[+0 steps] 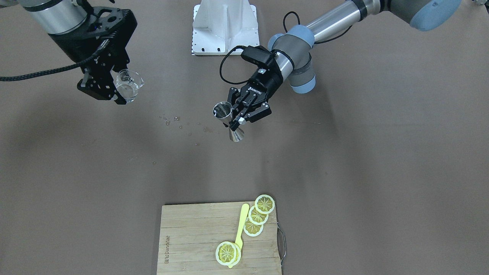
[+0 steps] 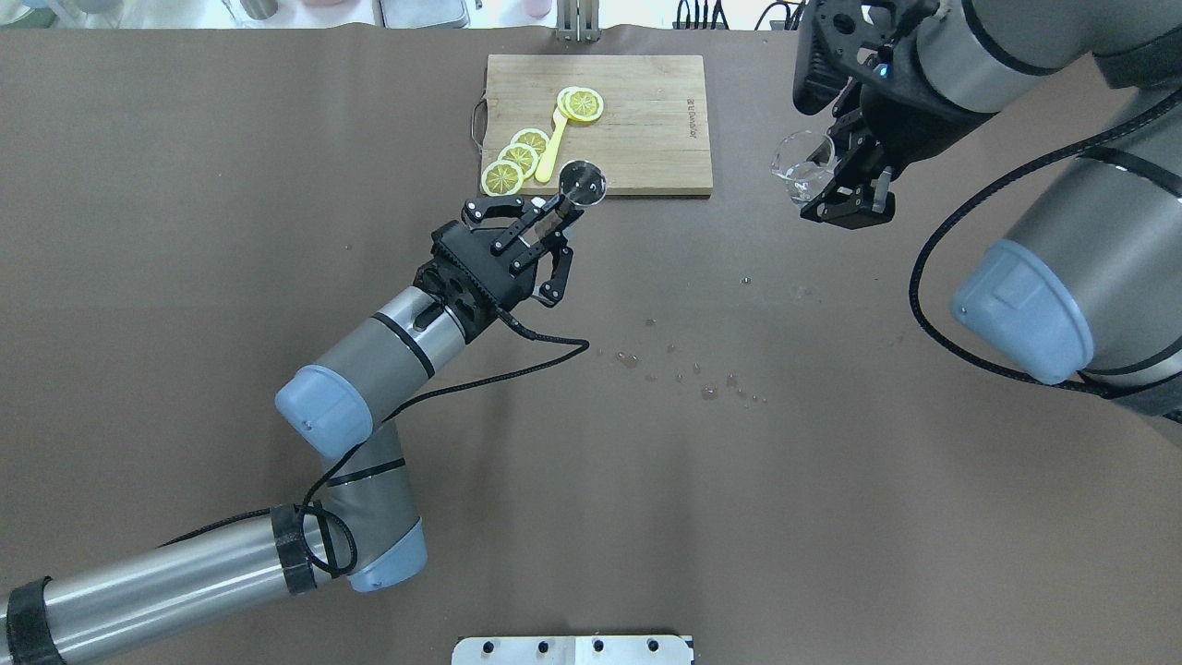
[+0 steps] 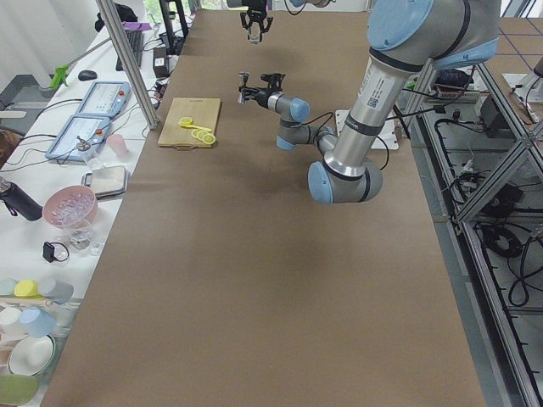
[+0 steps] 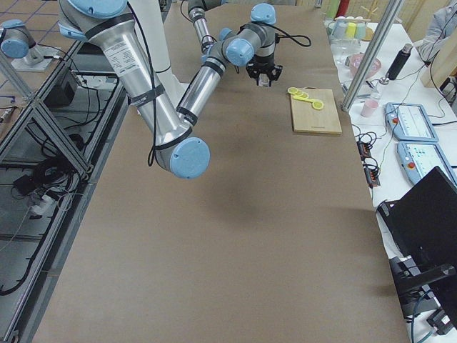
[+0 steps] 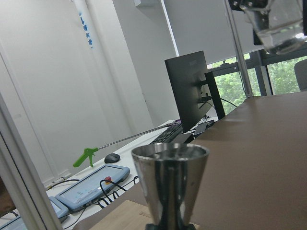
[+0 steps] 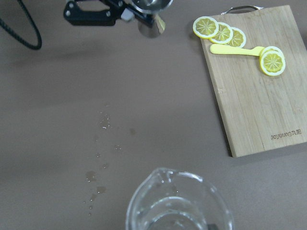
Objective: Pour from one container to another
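Note:
A steel double-cone jigger (image 1: pixel 229 121) hangs upright above the table, pinched at its narrow waist by my left gripper (image 1: pixel 237 121), which is shut on it. The overhead view shows its round mouth (image 2: pixel 583 181) and the gripper (image 2: pixel 552 211); the left wrist view shows its upper cone (image 5: pixel 170 183). A clear glass beaker (image 1: pixel 129 84) holding a little water is carried high by my right gripper (image 1: pixel 119 88), shut on it. The overhead view has the beaker (image 2: pixel 805 167) to the jigger's right, well apart from it. The right wrist view looks down into the beaker (image 6: pixel 178 203).
A bamboo cutting board (image 2: pixel 646 129) with lemon slices (image 2: pixel 519 159) and a yellow spoon (image 2: pixel 552 148) lies at the table's far edge. Water drops (image 2: pixel 702 380) dot the brown tabletop between the arms. The robot's white base plate (image 1: pixel 225 28) sits at the rear.

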`<state>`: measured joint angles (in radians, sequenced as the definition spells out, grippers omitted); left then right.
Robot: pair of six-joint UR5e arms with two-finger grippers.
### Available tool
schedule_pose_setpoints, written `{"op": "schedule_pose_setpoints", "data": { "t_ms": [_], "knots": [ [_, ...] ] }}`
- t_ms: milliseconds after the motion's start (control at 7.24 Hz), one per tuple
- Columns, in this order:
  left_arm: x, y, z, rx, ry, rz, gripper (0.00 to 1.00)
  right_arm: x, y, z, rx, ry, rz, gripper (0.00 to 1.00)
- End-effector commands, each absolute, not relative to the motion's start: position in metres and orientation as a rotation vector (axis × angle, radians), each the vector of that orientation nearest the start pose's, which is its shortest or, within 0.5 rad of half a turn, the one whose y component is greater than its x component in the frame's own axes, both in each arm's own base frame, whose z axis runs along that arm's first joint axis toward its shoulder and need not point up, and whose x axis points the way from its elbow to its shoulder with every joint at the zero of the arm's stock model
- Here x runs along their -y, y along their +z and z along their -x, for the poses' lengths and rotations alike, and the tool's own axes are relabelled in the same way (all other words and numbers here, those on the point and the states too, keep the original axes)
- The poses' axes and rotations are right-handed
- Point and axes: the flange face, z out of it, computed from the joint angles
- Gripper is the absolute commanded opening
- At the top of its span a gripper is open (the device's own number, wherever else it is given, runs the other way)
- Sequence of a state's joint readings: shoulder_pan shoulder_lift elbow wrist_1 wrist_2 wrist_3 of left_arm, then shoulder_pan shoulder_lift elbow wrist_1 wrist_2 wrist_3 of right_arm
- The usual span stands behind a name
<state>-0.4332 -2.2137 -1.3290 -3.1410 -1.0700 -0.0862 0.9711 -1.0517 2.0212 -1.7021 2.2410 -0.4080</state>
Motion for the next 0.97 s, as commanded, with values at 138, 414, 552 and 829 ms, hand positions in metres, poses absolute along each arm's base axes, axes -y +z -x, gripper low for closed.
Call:
{"op": "schedule_pose_setpoints", "data": {
  "t_ms": [138, 414, 552, 829],
  "knots": [
    [0.488, 0.242, -0.478, -0.724, 0.167, -1.735, 0.00, 0.552, 0.260, 0.239, 0.834, -1.174, -0.897, 0.00],
    [0.503, 0.246, -0.456, -0.697, 0.132, -1.739, 0.00, 0.578, 0.298, 0.247, 0.871, -1.138, -0.972, 0.00],
    [0.514, 0.265, -0.441, -0.711, 0.073, -1.697, 0.00, 0.585, 0.314, 0.253, 0.912, -1.074, -0.999, 0.00],
    [0.519, 0.271, -0.433, -0.686, -0.009, -1.684, 0.00, 0.591, 0.343, 0.257, 1.026, -0.937, -1.001, 0.00]
  ]
}}
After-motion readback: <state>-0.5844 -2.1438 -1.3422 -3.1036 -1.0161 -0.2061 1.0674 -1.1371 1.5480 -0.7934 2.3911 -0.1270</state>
